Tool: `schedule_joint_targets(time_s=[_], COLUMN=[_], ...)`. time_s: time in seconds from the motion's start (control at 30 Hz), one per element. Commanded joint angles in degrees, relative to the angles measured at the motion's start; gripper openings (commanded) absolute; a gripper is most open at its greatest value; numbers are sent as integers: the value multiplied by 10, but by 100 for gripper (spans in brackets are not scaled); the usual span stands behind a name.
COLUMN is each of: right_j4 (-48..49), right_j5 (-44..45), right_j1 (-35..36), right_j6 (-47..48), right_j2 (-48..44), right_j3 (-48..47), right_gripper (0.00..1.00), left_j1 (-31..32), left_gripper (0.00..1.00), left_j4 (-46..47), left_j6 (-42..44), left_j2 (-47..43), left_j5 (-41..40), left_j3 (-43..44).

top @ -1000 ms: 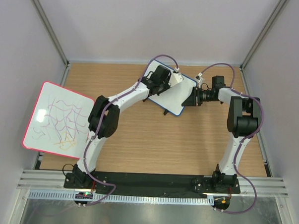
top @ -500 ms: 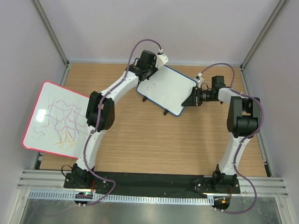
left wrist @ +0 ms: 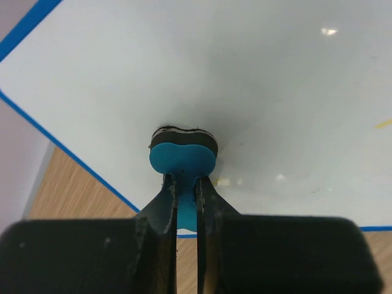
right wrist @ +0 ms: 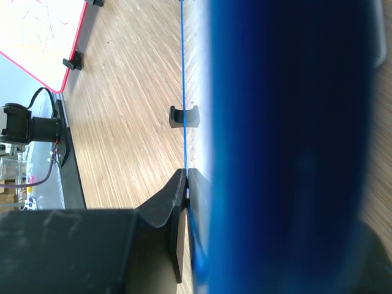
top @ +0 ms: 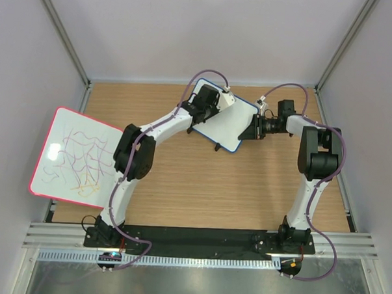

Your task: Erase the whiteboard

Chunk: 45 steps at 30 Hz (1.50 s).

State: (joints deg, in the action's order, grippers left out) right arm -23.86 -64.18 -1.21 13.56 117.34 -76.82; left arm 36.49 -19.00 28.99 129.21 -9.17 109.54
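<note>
your left gripper (left wrist: pixel 184 181) was shut on the blue eraser (left wrist: pixel 182 152), pressed on the far-left end of the whiteboard (top: pixel 231 126) at the table (top: pixel 181 185) back, which ran near-right to your right gripper (right wrist: pixel 186 180), clamped on its edge.

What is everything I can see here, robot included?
whiteboard: one, white with blue frame, far middle of the table
eraser: one, blue, pressed on the whiteboard
scribbled board: one, red frame, table's left edge
table: one, wood, under it all
left arm: one, white and black
right arm: one, white and black
left gripper: one, black, shut on eraser
right gripper: one, black, shut on whiteboard's edge
</note>
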Motion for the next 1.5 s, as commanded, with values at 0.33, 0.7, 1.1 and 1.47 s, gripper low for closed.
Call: schedule_joint_targets(time_s=[0.33,0.7,1.1,1.47], right_j4=[7,8,8,11], right_j5=[30,30,31,31], right_j1=[12,12,12,12], right_j6=[42,42,42,41], right_j2=[-28,-28,-29,-31], right_j3=[5,5,8,10], right_gripper=[1,1,1,1], left_j1=[-26,-95,7,46], left_gripper=[0,0,0,0], left_j4=[-56,-38,-37,-37], left_j6=[-39,-25,-36,-19], left_j2=[45,25,-23,0], left_j5=[73,67,113,61], left_j3=[68,14,-68,-43])
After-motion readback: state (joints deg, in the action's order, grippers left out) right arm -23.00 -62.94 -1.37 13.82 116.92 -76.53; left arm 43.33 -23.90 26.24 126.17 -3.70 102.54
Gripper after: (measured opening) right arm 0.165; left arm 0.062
